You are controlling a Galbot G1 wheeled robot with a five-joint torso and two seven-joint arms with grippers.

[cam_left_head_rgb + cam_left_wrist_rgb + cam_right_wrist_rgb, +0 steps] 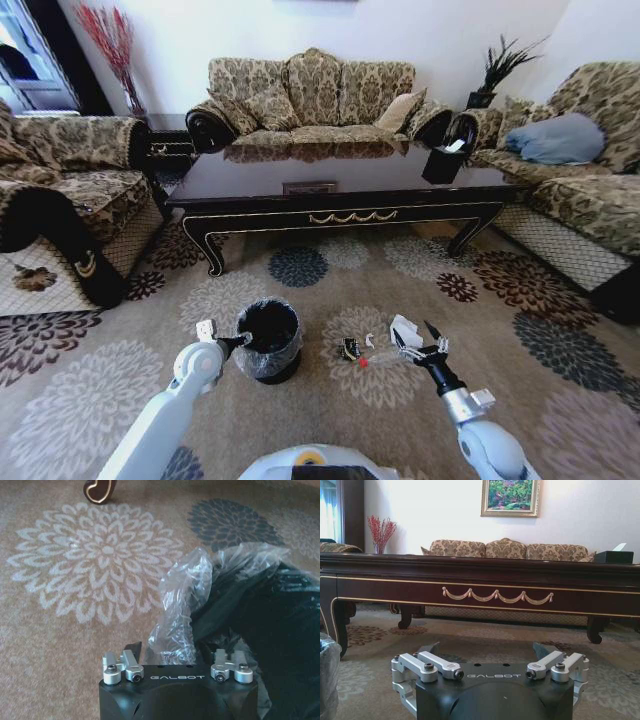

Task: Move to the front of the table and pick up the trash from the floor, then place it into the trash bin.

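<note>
Carpet (330,265) w/ big flower shapes fills the lower half of the head view, and there is open floor between the robot and the long dark brown shiny table (340,190) w/ gold trim, which sits across the middle. Patterned sofas (310,95) stand on the left, right & behind the table, below a white wall.

The small round black trash bin (268,340) w/ a crinkly clear bag stands lower centre-left. Just right of it on the carpet lie the bits of trash: a dark-and-yellow wrapper (350,348), a tiny white scrap, a clear plastic bottle w/ a red cap, and a white paper wad (404,330).

The left gripper (240,341) is at the bin's left rim. In the left wrist view its fingers are open, with the clear bag (182,600) between them, but I can't tell if they are moving.

The right gripper (418,342) is spread wide, holding nothing, right beside the white wad. In the right wrist view its fingertips (431,647) stand far apart.
</note>
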